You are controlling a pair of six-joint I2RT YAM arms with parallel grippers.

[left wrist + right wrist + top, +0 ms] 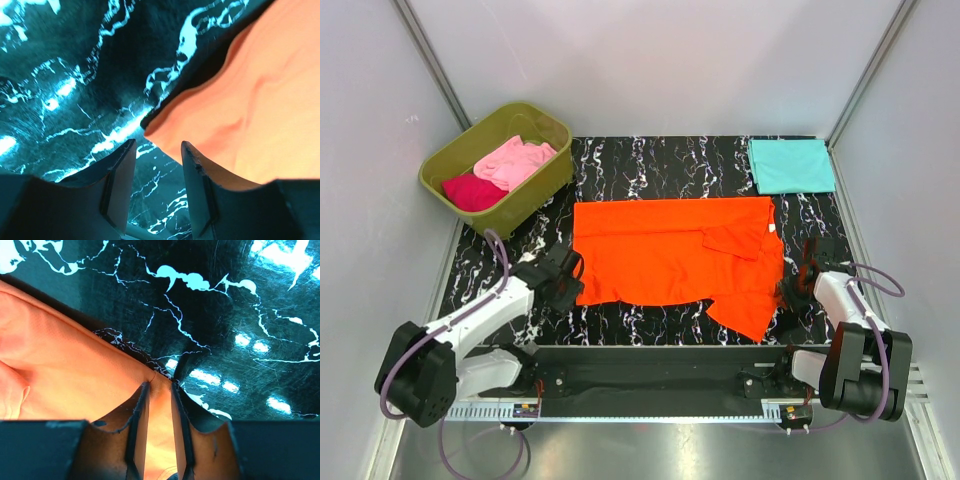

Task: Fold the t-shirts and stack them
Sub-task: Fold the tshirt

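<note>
Right tool (159,390) is closing on the orange t-shirt (670,250); left tool (157,160) gapes beside it.

Black marbled table (650,155) carries orange t-shirt (660,250), teal t-shirt (790,165), olive tub (535,195).

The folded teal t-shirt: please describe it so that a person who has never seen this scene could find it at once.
Look at the black marbled table and go to its far right corner. There the teal t-shirt lies alone, folded into a neat flat rectangle. The orange t-shirt is spread out in the middle, and the light pink t-shirt and magenta t-shirt lie crumpled in the olive-green tub on the left.
</note>
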